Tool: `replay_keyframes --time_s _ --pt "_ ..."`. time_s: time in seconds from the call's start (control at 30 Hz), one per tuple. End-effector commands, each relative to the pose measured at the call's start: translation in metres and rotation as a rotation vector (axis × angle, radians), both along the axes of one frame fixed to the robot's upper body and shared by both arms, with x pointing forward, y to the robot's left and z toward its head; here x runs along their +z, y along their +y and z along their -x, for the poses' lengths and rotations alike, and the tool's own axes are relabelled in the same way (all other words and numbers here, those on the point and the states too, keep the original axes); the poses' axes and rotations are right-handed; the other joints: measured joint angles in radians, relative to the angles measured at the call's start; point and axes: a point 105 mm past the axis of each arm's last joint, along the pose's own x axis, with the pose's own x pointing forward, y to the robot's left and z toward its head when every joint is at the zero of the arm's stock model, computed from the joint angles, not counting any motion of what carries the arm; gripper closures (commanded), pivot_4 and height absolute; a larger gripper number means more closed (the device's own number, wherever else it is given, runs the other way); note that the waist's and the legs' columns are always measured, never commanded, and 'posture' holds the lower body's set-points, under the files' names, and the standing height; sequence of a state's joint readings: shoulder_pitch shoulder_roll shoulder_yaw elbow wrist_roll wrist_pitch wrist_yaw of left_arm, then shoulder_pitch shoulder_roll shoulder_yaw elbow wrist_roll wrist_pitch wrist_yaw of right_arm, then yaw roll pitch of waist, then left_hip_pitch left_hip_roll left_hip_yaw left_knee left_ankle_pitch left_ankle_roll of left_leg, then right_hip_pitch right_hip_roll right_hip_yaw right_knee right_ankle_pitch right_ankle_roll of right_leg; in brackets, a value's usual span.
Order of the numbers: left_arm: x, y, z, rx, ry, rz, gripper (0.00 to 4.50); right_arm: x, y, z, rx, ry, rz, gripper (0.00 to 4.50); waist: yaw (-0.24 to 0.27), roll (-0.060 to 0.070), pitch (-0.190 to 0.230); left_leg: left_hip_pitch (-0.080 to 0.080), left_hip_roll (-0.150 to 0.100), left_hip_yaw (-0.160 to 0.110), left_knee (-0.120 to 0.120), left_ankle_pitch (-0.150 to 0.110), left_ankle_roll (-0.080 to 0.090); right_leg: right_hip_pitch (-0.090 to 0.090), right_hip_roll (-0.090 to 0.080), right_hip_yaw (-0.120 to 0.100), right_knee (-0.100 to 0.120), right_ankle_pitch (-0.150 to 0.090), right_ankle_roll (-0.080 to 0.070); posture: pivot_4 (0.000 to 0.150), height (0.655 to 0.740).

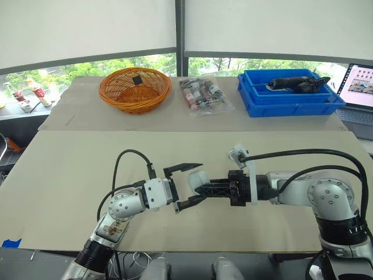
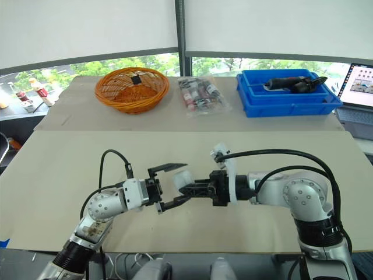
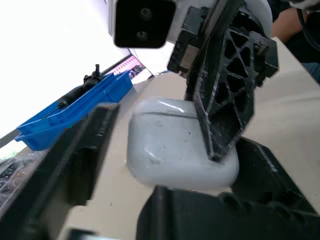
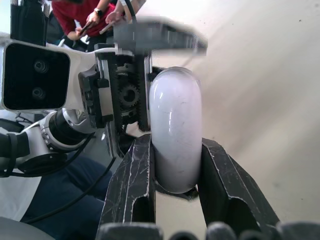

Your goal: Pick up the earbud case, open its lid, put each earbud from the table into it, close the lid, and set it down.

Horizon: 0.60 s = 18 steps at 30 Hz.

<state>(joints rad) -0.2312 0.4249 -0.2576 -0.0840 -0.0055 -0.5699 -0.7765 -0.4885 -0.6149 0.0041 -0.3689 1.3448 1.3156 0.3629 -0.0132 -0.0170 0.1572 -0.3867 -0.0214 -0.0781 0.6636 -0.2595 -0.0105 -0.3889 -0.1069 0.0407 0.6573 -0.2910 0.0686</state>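
My right gripper (image 1: 196,187) is shut on the white earbud case (image 1: 198,177) and holds it above the beige table (image 1: 70,175), near the front middle. In the right wrist view its two black fingers (image 4: 135,175) clamp the rounded case (image 4: 175,125) on both sides. My left gripper (image 1: 201,181) stands open, one finger above the case and one below, with no clear contact. In the left wrist view the case (image 3: 170,145) lies between those spread fingers (image 3: 85,160), its lid seam a thin line, the lid shut.
Along the far side of the table stand an orange wicker basket (image 1: 135,88), a clear bag of small items (image 1: 204,94) and a blue bin (image 1: 288,96) with a dark tool. A laptop (image 1: 358,84) sits at the far right. A person in red (image 4: 82,15) is behind.
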Motion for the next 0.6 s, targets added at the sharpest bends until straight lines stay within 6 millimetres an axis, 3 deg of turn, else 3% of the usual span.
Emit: replay_keyframes --time_s 0.03,0.2,0.33,0.43,0.6 --pt "-0.003 0.007 -0.005 0.017 0.044 -0.044 0.00 0.009 0.003 0.002 0.029 -0.055 -0.003 3.76 0.000 0.000 0.000 0.000 0.000 0.000 0.000 0.000 0.000 0.000 0.000 0.000 0.000 0.000 0.000 0.150 0.7400" --pt "-0.025 0.033 -0.022 0.111 0.500 -0.106 0.00 0.006 -0.005 0.002 0.093 -0.239 0.208 3.76 -0.004 0.001 0.001 0.000 0.000 -0.001 0.000 0.000 0.000 -0.001 0.000 0.000 0.000 0.000 0.000 0.150 0.7400" --pt "-0.023 0.035 -0.003 0.019 0.858 -0.191 0.00 -0.005 -0.015 0.001 0.266 -0.516 0.488 3.76 -0.009 0.002 0.002 -0.001 0.000 -0.002 0.000 0.000 0.000 -0.003 0.001 -0.002 0.000 0.000 0.001 0.150 0.7400" --pt "-0.016 0.025 0.003 -0.020 0.922 -0.225 0.00 -0.011 -0.021 -0.004 0.362 -0.627 0.590 3.76 -0.010 0.001 0.002 -0.001 0.001 -0.001 0.000 0.000 0.000 -0.002 0.001 -0.002 0.000 -0.001 0.001 0.150 0.7400" --pt "-0.011 0.009 0.005 -0.043 0.903 -0.273 0.00 -0.011 -0.020 -0.010 0.426 -0.687 0.614 3.76 -0.008 0.000 0.003 -0.001 0.001 -0.001 0.000 0.000 0.000 -0.002 0.001 -0.001 0.000 0.000 0.001 0.150 0.7400"
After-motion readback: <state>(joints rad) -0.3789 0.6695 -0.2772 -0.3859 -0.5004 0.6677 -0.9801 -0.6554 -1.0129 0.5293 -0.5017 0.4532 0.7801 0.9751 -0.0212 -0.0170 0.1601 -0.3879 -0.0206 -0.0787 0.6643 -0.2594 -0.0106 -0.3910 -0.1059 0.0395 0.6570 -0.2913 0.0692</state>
